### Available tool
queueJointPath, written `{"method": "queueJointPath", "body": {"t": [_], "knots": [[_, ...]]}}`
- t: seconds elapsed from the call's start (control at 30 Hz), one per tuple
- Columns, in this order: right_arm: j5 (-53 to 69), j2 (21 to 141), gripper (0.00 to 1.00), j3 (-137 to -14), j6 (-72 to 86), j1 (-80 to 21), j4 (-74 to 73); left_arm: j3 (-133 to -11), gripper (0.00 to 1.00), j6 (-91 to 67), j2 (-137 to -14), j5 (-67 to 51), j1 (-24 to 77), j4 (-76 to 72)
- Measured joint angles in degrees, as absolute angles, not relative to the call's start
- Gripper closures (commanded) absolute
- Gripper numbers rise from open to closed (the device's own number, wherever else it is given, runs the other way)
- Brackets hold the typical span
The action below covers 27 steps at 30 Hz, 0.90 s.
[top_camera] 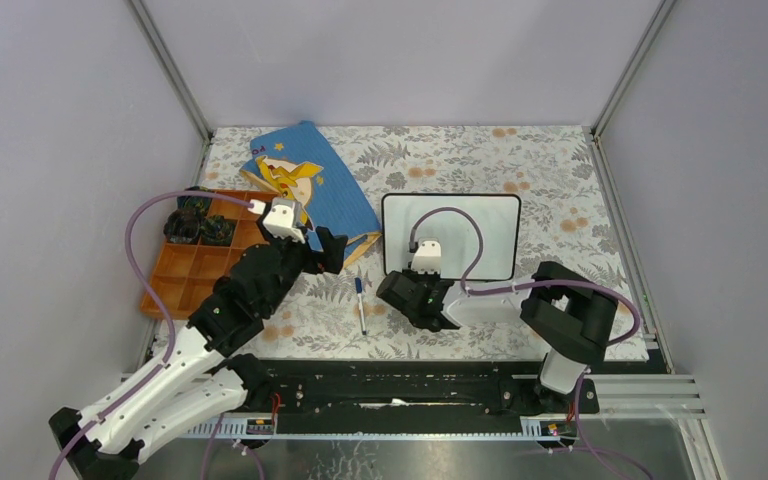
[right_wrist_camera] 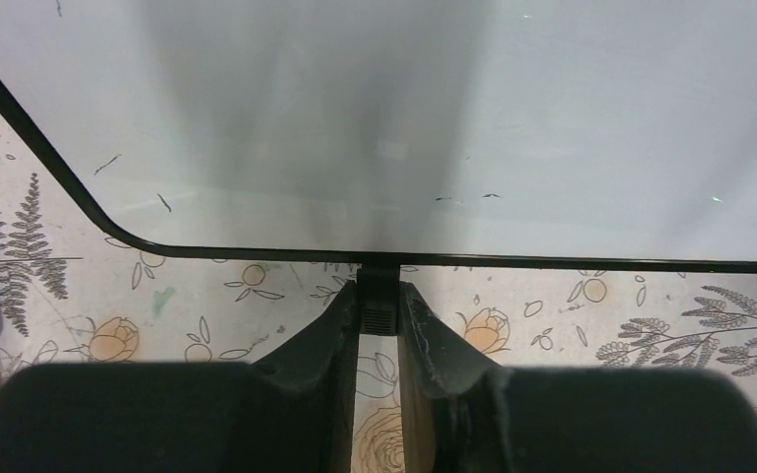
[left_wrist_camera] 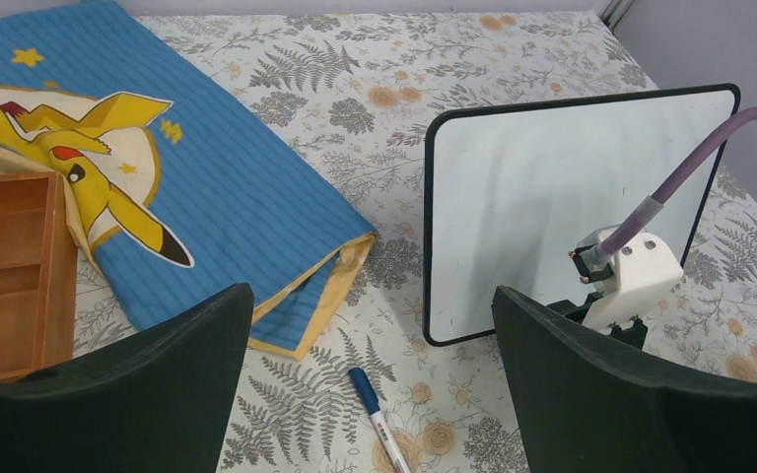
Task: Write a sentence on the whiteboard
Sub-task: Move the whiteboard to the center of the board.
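The whiteboard lies flat on the floral table, right of centre. Its white face carries only a few faint specks, and no sentence shows on it. My right gripper sits at the board's near edge, shut on a small black foot of the frame. A blue-capped marker lies on the table left of the board. My left gripper hangs open high over the table, behind and left of the marker, which lies untouched.
A blue cloth with a yellow cartoon figure lies behind and left of the marker. An orange compartment tray with dark items stands at the left wall. Walls close in on three sides.
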<state>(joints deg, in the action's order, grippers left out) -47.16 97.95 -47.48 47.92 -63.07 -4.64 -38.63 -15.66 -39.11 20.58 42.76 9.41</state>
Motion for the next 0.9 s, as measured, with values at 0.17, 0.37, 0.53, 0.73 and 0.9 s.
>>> {"method": "queueJointPath", "body": {"t": [0.17, 0.37, 0.53, 0.73, 0.9], "knots": [[-47.3, 98.7, 0.75, -48.6, 48.7, -63.7, -5.1, -38.6, 0.01, -15.4, -39.6, 20.7, 42.8, 9.4], [-45.4, 98.7, 0.39, -48.7, 48.9, -63.9, -5.0, -38.2, 0.01, -15.3, -39.6, 21.6, 43.0, 9.4], [-43.7, 95.5, 0.33, -47.3, 48.4, -64.5, -4.0, -38.1, 0.01, -15.0, -39.6, 21.8, 43.1, 9.4], [-41.3, 84.0, 0.3, -43.0, 45.8, -65.6, -3.5, -38.1, 0.01, -14.8, -39.7, 22.9, 43.1, 9.4], [-39.5, 69.6, 0.27, -38.8, 38.3, -65.9, -4.0, -37.1, 0.01, -14.8, -40.5, 23.2, 43.1, 7.1]]}}
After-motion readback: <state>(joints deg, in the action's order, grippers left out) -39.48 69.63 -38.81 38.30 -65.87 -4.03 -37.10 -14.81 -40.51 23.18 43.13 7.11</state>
